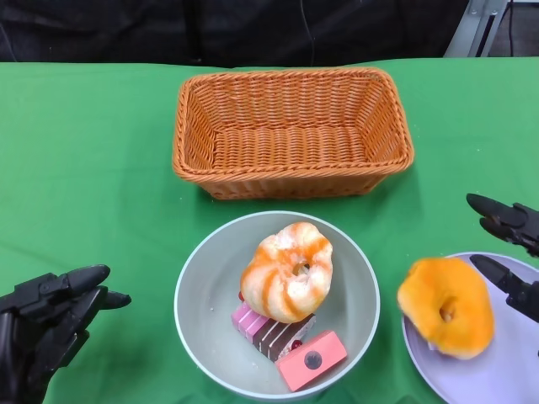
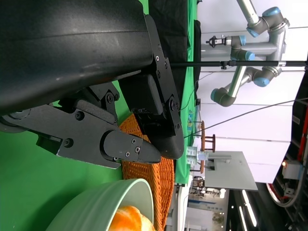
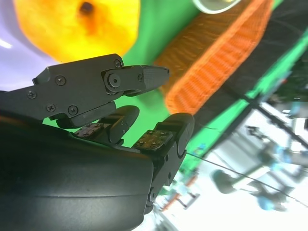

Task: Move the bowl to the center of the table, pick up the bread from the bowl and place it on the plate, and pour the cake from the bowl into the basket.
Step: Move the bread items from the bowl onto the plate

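We see the left robot hand [image 1: 46, 316] empty, fingers apart, beside the bowl [image 1: 198, 278] mid-desk holding swirled bread [image 1: 286, 271] over cake [image 1: 274, 330]; bowl seems rigid, slick, grip the rim. Right robot hand [image 1: 509, 257] open, empty, by orange bread [image 1: 446, 305] on plate [image 1: 497, 379].

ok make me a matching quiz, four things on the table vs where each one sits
Things:
1. orange bread
2. striped bread
3. basket
4. left hand

Places:
A. at the far middle of the table, nothing in it
B. on the purple plate
C. left of the bowl, holding nothing
D. in the bowl, on top of the cake pieces

Pairs: 1-B, 2-D, 3-A, 4-C
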